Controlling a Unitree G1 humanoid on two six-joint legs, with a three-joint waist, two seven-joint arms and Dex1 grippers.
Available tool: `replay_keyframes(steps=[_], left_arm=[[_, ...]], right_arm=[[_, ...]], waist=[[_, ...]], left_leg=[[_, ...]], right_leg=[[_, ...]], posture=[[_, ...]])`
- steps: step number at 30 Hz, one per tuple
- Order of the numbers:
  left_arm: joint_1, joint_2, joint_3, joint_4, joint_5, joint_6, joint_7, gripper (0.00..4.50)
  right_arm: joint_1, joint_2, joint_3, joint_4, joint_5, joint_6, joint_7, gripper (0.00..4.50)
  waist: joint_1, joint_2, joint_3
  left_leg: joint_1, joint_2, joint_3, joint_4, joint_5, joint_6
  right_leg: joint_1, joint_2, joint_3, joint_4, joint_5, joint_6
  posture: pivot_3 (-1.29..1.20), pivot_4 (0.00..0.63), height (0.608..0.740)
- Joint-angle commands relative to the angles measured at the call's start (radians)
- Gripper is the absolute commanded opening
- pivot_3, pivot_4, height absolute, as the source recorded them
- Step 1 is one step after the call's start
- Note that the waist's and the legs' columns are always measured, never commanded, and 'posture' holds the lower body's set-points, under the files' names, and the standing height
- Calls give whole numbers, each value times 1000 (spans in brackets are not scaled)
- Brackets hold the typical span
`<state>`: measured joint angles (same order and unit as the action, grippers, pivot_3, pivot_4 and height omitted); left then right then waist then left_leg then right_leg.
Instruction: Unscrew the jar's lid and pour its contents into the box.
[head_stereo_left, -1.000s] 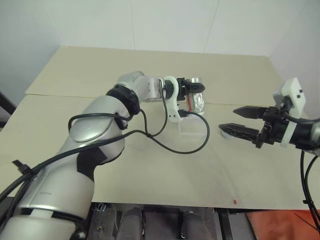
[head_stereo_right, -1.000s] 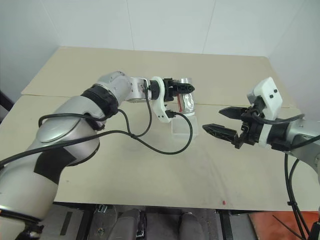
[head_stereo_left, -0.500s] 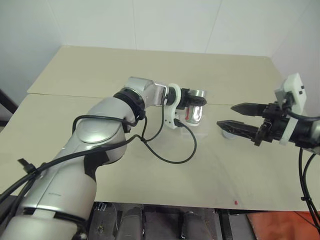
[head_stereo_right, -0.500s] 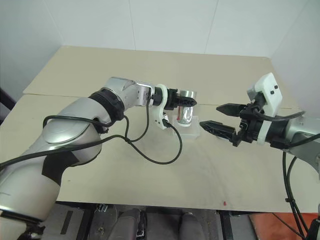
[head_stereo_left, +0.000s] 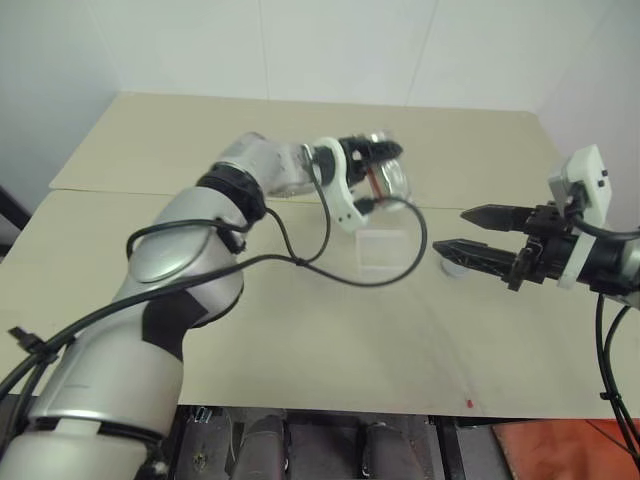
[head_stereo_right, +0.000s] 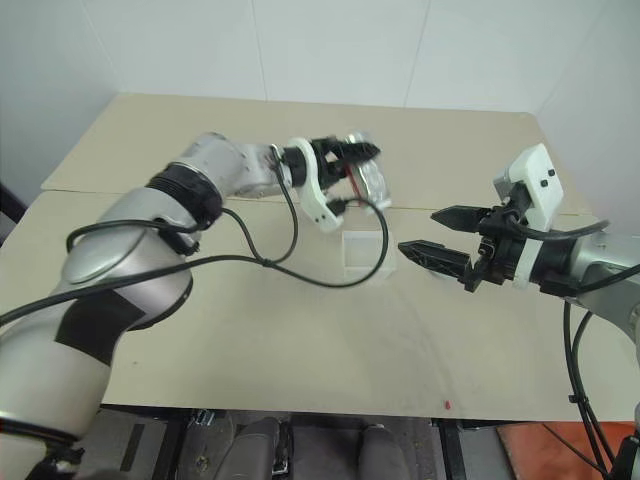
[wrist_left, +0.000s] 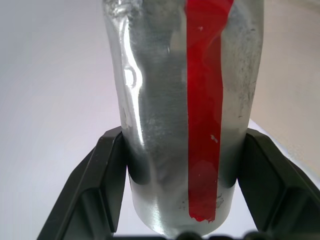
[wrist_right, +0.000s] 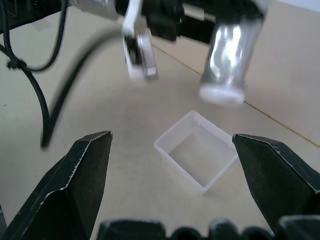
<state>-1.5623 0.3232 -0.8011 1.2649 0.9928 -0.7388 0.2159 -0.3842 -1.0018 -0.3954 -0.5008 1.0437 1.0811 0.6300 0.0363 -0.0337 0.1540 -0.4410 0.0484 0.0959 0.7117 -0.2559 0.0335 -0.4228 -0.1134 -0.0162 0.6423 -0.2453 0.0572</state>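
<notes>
Left tool (head_stereo_left: 385, 150) grips the blurred jar (head_stereo_left: 388, 178) above the box (head_stereo_left: 383, 249); right tool (head_stereo_left: 462, 229) gapes empty, half hiding the lid (head_stereo_left: 452, 267).

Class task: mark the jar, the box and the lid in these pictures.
jar (wrist_left: 170, 100), left wrist view, silvery label.
box (wrist_right: 196, 155), right wrist view, near rim.
lid (head_stereo_left: 453, 266), left eye view, visible edge.

Glossy silver arms with black joint bands, looped black cables, white wrist brackets, black fingers (head_stereo_left: 480, 256).
</notes>
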Motion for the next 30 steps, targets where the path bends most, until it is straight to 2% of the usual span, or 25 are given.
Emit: replay_keyframes(steps=[1, 3, 4, 7, 10, 14, 19, 23, 25, 27, 30], left_arm=[[80, 10, 280, 21, -364, -20, -328, 2854], [131, -4, 416, -3, -528, 47, -496, 2854], [171, -35, 535, -38, -688, 143, -635, 2854], [247, -92, 741, -142, -960, 360, -824, 2854], [370, -133, 895, -337, -1180, 598, -872, 2854], [548, -151, 950, -622, -1309, 870, -855, 2854], [709, -155, 939, -844, -1349, 1043, -803, 2854], [700, -138, 912, -822, -1306, 1011, -808, 2854], [608, -109, 865, -722, -1226, 883, -832, 2854], [515, -71, 780, -598, -1096, 675, -849, 2854], [350, 3, 576, -389, -818, 291, -820, 2854]], right_arm=[[-14, -5, -14, -4, 9, -17, 1, 4467], [-16, -5, -14, -2, 11, -16, 0, 4467], [-16, -6, -17, 1, 15, -14, 2, 4467], [-20, -6, -22, 8, 24, -10, 3, 4467], [-35, -2, -16, 14, 34, -4, -2, 4467], [-45, -3, -5, 19, 42, 1, -2, 4467], [-53, -6, 0, 24, 56, 2, -7, 4467], [-53, -5, 8, 25, 63, 3, -14, 4467], [-54, -8, 11, 28, 61, 2, -11, 4467], [-54, -12, 12, 29, 58, 1, -8, 4467], [-53, -20, 9, 28, 47, -6, -2, 4467]], waist=[[-1, 0, 0], [-4, 0, 0], [-4, 0, 0], [1, 0, 0], [-5, 0, 0], [-28, 0, 0], [-30, 0, 0], [-22, 0, 0], [-18, 0, 0], [-13, 0, 0], [-7, 0, 0]], left_leg=[[0, 0, 0, 0, 0, 0], [0, 0, 1, 1, 3, -4], [0, 0, 0, 1, 3, -5], [0, 0, 0, 2, 3, -5], [-1, 0, -1, 2, 3, -5], [1, 0, -8, 1, 3, -6], [2, 0, -9, 1, 4, -6], [2, 0, -9, 1, 3, -6], [2, -1, -9, 1, 3, -5], [2, -1, -7, 1, 3, -5], [1, -2, -2, 0, 3, -5]], right_leg=[[0, 0, 0, 0, 0, 0], [0, 0, 0, 1, 0, 0], [0, 0, -1, 1, 0, 0], [1, 0, -1, 1, 0, 0], [1, 0, -1, 0, 0, 0], [2, 1, 0, 1, 0, 0], [2, 1, 1, 3, 0, 0], [3, 1, 1, 2, 0, 0], [3, 1, 1, 1, 0, 0], [3, 1, 0, 1, 0, 0], [4, 1, 0, -2, 0, 0]], posture=[[0, 150, 740], [0, 150, 740], [0, 150, 740], [0, 150, 740], [0, 150, 740], [0, 150, 740], [0, 150, 740], [0, 150, 740], [0, 150, 740], [0, 150, 740], [0, 150, 740]])
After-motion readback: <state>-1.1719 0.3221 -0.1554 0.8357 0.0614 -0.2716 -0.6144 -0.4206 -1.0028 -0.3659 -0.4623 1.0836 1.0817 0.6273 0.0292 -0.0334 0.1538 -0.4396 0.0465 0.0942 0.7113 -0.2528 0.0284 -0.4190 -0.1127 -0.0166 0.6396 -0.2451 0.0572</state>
